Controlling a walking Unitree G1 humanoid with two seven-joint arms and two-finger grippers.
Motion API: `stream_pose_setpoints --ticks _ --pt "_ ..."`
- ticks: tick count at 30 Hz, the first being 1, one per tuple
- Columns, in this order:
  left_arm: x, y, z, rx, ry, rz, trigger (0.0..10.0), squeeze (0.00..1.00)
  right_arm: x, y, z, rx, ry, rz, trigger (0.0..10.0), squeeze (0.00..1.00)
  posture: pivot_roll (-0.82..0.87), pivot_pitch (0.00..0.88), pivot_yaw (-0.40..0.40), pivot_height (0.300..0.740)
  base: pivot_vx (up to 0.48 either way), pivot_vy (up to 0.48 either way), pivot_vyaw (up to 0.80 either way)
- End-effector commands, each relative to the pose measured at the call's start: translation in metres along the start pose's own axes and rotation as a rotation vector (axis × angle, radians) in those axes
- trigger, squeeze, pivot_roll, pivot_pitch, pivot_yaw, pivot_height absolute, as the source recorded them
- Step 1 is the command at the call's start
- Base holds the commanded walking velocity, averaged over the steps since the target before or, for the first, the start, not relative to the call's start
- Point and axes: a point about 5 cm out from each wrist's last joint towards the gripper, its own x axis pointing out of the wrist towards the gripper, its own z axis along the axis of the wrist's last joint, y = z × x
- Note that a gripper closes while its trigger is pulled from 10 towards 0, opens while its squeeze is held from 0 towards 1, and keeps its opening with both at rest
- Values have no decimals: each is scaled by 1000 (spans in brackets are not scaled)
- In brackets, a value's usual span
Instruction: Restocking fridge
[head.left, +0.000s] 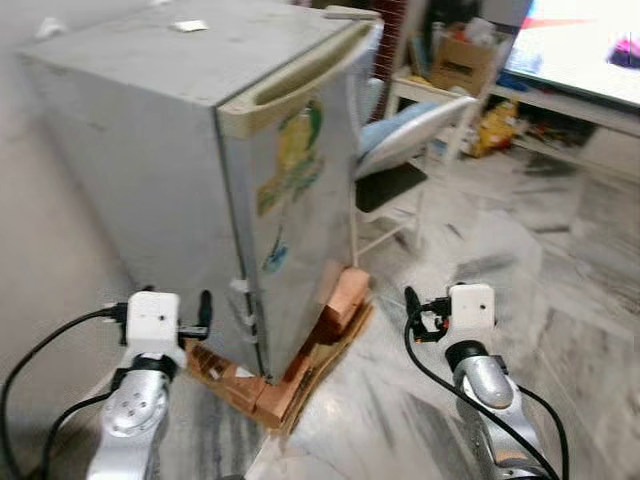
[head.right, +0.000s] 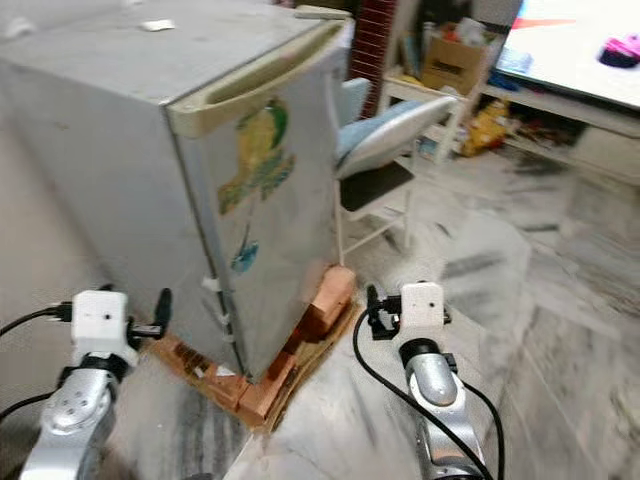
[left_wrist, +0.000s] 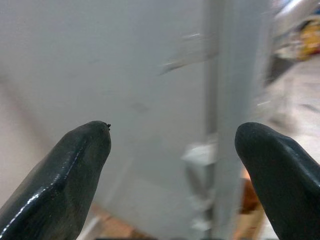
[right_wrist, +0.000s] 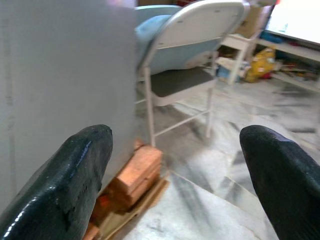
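The left gripper (left_wrist: 172, 170) is raised in front of the robot with its two black fingers spread wide and nothing between them; it points at the grey side wall of the fridge (head.left: 150, 150) near the lower front corner, close to it but apart. To its right the fridge stands with its door (head.left: 295, 210) fully closed, a cream handle strip (head.left: 290, 85) along the top edge and faded stickers (head.left: 290, 165) on the front. The cabinet rests on a stack of bricks (head.left: 340, 300) laid over flattened cardboard (head.left: 320, 375) on the marble floor (head.left: 560, 300). Further right, just beside the fridge, a folding chair (right_wrist: 200, 45) with a pale blue backrest stands on the floor. The right gripper (right_wrist: 175, 175) is also raised, its fingers equally wide apart and empty, aimed past the door's front corner toward the bricks and the chair. In the background are a low white shelf (head.left: 440, 95) with a cardboard box (head.left: 462, 62) on it. Judged progress: the task is at its start. No item to be stocked is held, the door is not yet opened, and opening, loading and closing all remain.
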Motion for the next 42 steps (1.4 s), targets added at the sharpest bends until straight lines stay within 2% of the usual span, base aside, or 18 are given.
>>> stream_pose_setpoints --ticks 1,11,18,26,33,42 --pt "1 1 2 -4 -10 -5 10000 0 8 3 15 -22 -62 34 10000 0 82 5 -37 740 0 0 0" --pt "-5 7 -2 -13 9 -9 10000 0 9 -4 12 -1 -36 11 10000 0 99 19 -46 740 0 51 0" --pt "-5 0 -2 -18 4 -29 10000 0 9 2 11 2 -33 36 10000 0 101 22 -53 740 0 349 -800" --pt "-5 -2 -1 -21 4 -38 10000 0 10 1 11 -4 -30 38 10000 0 103 21 -54 740 0 308 -800" --pt "-4 -3 0 -14 0 -47 10000 0 10 2 10 -6 -27 41 10000 0 104 27 -55 740 0 0 -800" --pt "-6 -9 0 -28 -1 -85 10000 0 9 3 8 -10 -25 49 10000 0 105 36 -57 740 0 0 -140"
